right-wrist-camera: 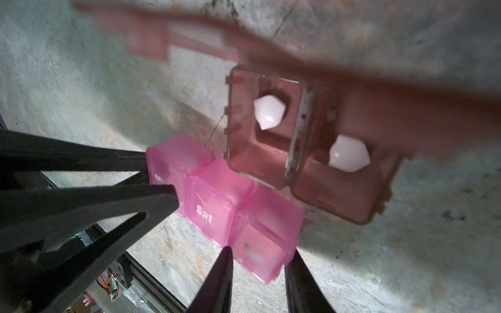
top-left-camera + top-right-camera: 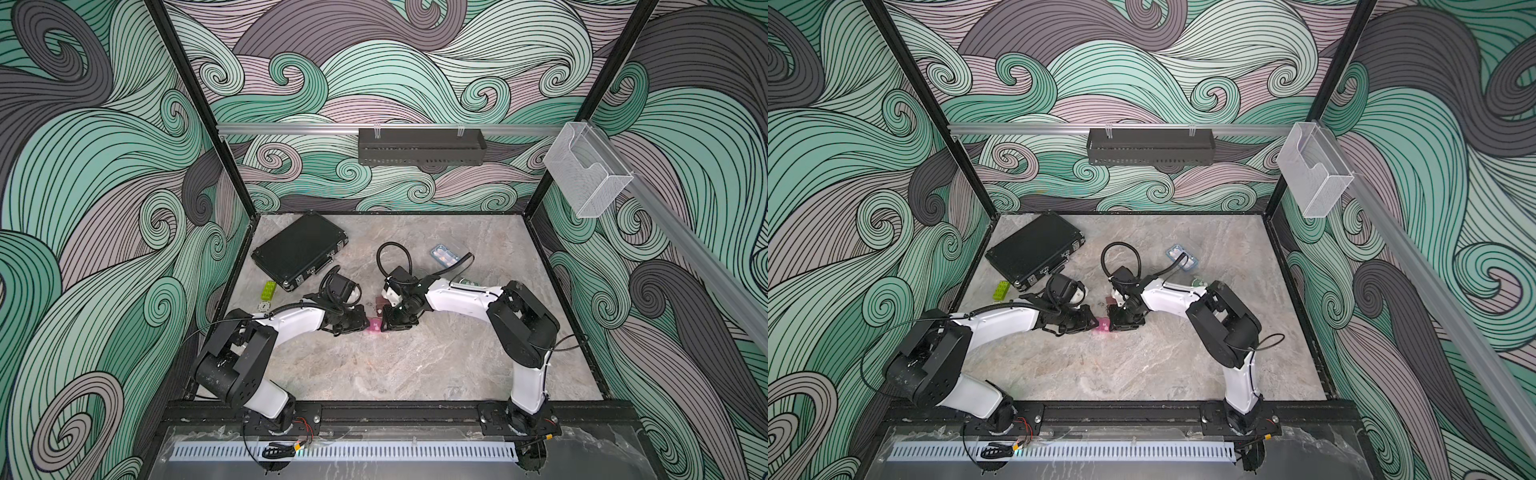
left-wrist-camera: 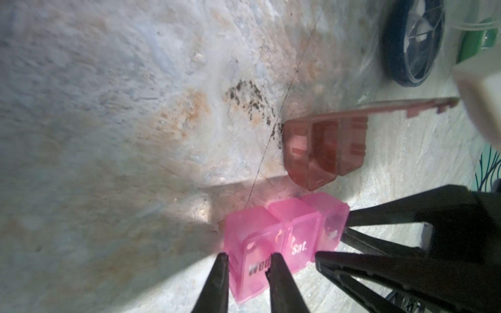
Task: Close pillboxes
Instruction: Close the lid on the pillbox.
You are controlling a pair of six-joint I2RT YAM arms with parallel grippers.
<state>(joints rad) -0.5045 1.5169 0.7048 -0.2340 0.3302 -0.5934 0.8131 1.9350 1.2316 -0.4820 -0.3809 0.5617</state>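
I'm reading white day labels on the pink pillbox (image 3: 298, 216): "Wed" and "Sat." through the left wrist camera. Through the right wrist camera I'm making out "Sat." and a blurred "Sun".

White left arm (image 2: 291, 322) and white right arm (image 2: 453, 299) lean inward. Black left gripper (image 2: 366, 325) sits at 9 o'clock of black right gripper (image 2: 385, 324). Each pinches one end of the pink translucent plastic pillbox (image 2: 375, 325).

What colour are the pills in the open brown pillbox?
White. Best in the right wrist view: pills inside the brown pillbox.
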